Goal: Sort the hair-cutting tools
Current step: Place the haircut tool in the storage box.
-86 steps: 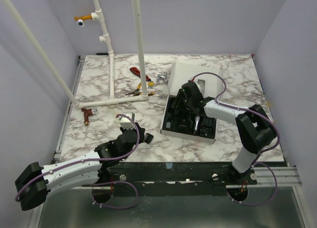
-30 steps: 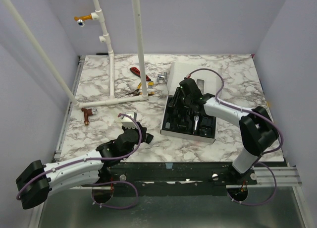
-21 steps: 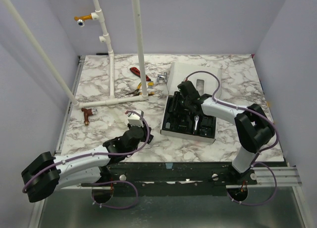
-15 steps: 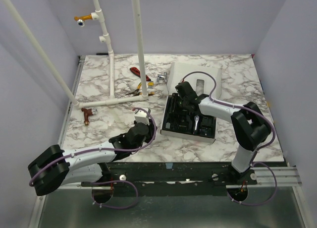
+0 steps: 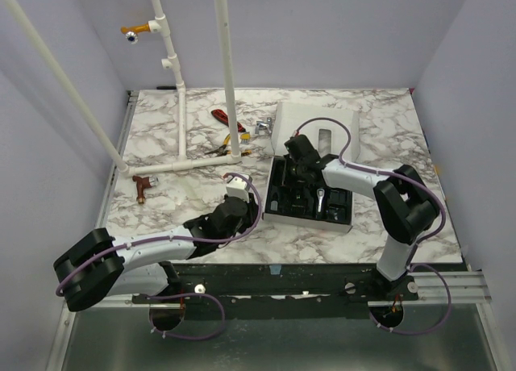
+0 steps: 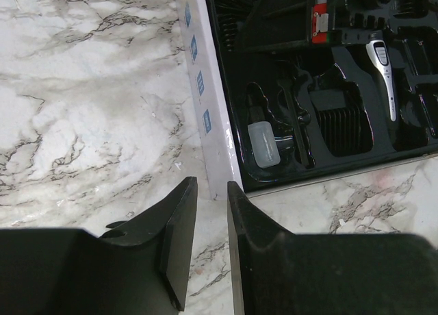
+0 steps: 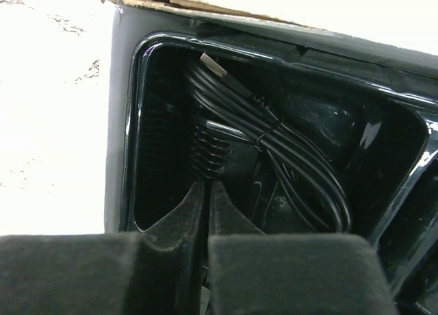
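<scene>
The hair-cutting tools lie in a black tray point(image 5: 278, 195) inside a white box point(image 6: 205, 109). The left wrist view shows a slim clipper with a silver blade point(image 6: 383, 68), a black comb guard point(image 6: 345, 120) and a small clear cap point(image 6: 263, 144). My left gripper point(image 6: 211, 185) hovers over the marble at the box's near left corner point(image 5: 251, 214). Its jaws stand a little apart, with bare table showing through the gap. My right gripper point(image 7: 207, 183) is shut inside the tray's far left compartment point(image 5: 290, 165). Its tips are against a ribbed comb guard point(image 7: 219, 154), beside a coiled black cable point(image 7: 287, 147).
The box lid point(image 5: 318, 125) lies open behind the tray. A white pipe frame point(image 5: 181, 121) stands at the back left. Red- and yellow-handled tools point(image 5: 226, 125) lie beside it. A reddish-brown T-shaped piece point(image 5: 143, 185) lies near the left edge.
My left arm has swung right to the box's near left corner. The black piece seen beside it earlier no longer shows. My right gripper has closed in the far left compartment.
</scene>
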You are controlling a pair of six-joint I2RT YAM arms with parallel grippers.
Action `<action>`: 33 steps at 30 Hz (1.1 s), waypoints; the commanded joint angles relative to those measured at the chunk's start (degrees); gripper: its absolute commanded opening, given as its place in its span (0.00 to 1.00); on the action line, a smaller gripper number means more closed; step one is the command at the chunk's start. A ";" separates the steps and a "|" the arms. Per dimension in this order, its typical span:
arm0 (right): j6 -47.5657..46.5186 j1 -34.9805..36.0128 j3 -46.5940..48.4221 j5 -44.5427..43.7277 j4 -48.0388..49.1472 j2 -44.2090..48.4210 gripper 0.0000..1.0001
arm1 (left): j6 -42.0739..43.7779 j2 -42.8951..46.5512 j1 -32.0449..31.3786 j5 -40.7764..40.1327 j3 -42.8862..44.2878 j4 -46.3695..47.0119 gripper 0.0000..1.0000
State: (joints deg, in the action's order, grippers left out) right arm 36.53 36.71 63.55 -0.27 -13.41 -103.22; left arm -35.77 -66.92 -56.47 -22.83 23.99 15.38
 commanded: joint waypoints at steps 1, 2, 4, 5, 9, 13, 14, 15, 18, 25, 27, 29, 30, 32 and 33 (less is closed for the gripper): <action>1.29 0.55 -1.50 -1.62 -2.02 2.58 0.01 | 0.70 0.07 0.56 1.23 1.04 1.06 0.26; 1.58 0.56 -1.49 -1.51 -1.70 3.43 0.01 | 0.70 0.19 0.58 1.25 0.95 1.01 0.26; 2.50 0.53 -1.87 -1.13 -0.67 5.58 0.01 | 0.70 0.53 0.66 1.20 0.89 0.97 0.25; 2.76 0.56 -2.09 -0.88 -0.21 6.79 0.01 | 0.74 0.72 0.67 1.19 0.75 0.97 0.25; 3.98 0.54 -2.12 -0.61 0.49 10.38 0.01 | 0.57 1.48 0.74 1.13 0.11 1.05 0.25; 4.09 0.54 -2.18 -1.04 0.31 12.45 0.01 | 0.44 1.87 0.76 1.21 -0.38 1.06 0.25; 4.07 0.54 -2.35 -1.32 0.23 12.73 0.01 | 0.35 1.96 0.75 1.21 -0.37 1.11 0.25; 4.06 0.50 -2.56 -1.59 0.14 12.93 0.01 | 0.27 1.96 0.75 1.34 -0.44 1.06 0.25; 3.06 0.32 -2.93 -1.98 -0.14 11.99 0.05 | 0.04 2.05 0.75 1.55 -0.47 1.15 0.25; 1.84 0.29 -3.57 4.42 0.07 7.74 0.32 | 1.71 -0.36 1.51 7.48 2.37 1.63 0.32; 1.81 0.29 -4.66 5.55 0.55 7.21 0.32 | 2.48 -1.68 1.71 9.00 3.70 1.49 0.33; 1.80 0.38 -6.13 6.20 0.88 7.21 0.32 | 2.55 -2.87 1.80 9.38 4.82 0.38 0.33; 1.81 0.38 -7.09 6.40 1.09 7.53 0.31 | 2.63 -3.16 1.88 9.46 5.03 0.07 0.33; 1.63 0.38 -9.36 6.59 1.73 8.64 0.30 | 2.63 -3.20 1.97 9.32 4.98 -0.34 0.33; 1.62 0.34 -10.48 6.89 2.18 9.43 0.30 | 2.69 -3.10 1.98 9.22 4.80 -0.47 0.33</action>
State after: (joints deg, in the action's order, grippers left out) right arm 38.94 36.69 57.43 3.57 -11.07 -95.02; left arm -34.09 -69.71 -54.85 -15.86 27.66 15.25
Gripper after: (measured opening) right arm 0.307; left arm 0.331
